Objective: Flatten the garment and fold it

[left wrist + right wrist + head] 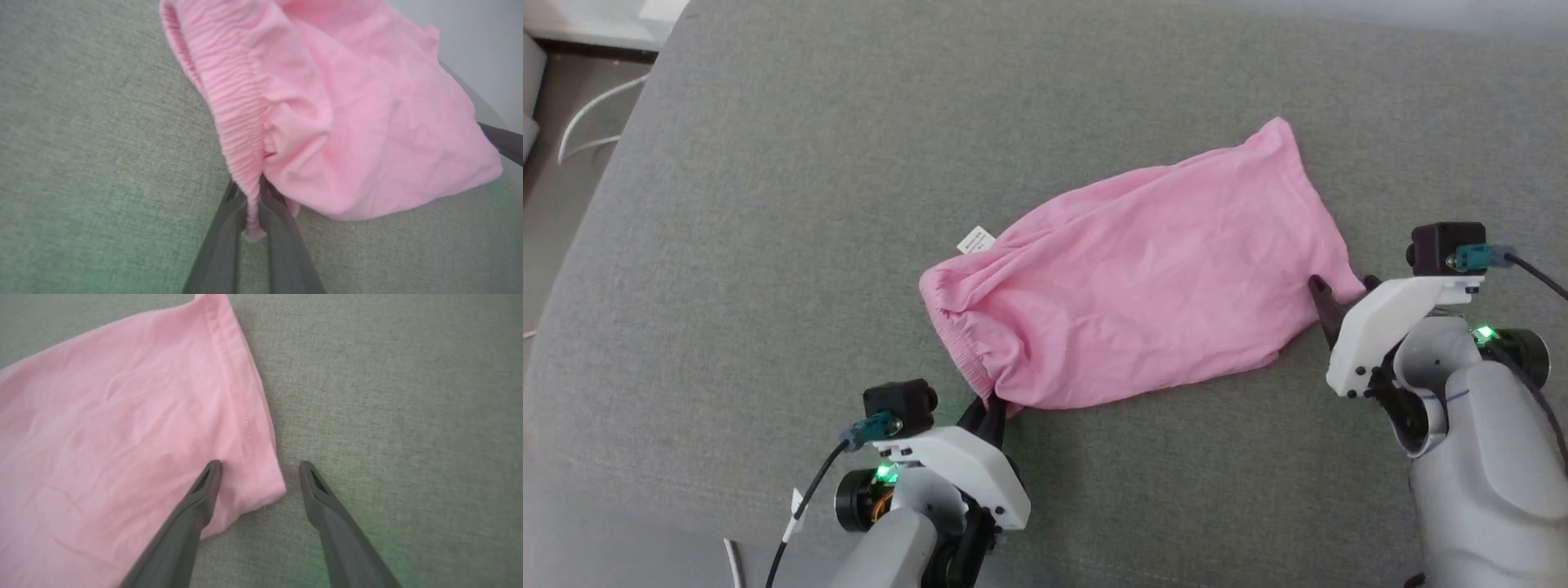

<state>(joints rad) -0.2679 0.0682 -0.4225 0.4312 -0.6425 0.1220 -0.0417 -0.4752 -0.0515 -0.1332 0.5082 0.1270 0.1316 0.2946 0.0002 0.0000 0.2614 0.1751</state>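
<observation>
1. The garment (1143, 278) lies slantwise and wrinkled on a grey upholstered surface (768, 204), with its white label (975, 239) at the waistband (241, 134) end.
2. At the waistband's near corner, the left gripper (250, 196) has its jaws pressed together, pinching the gathered elastic.
3. At the garment's opposite hemmed corner, the right gripper (260, 463) has its jaws spread, one finger over the cloth and one over bare surface beside the hem.
4. Bare surface surrounds the garment. Far beyond its waistband end, the surface's edge meets a white cable (592, 114).

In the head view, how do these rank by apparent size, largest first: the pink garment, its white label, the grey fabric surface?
1. grey fabric surface
2. pink garment
3. white label, tiny beside both
</observation>
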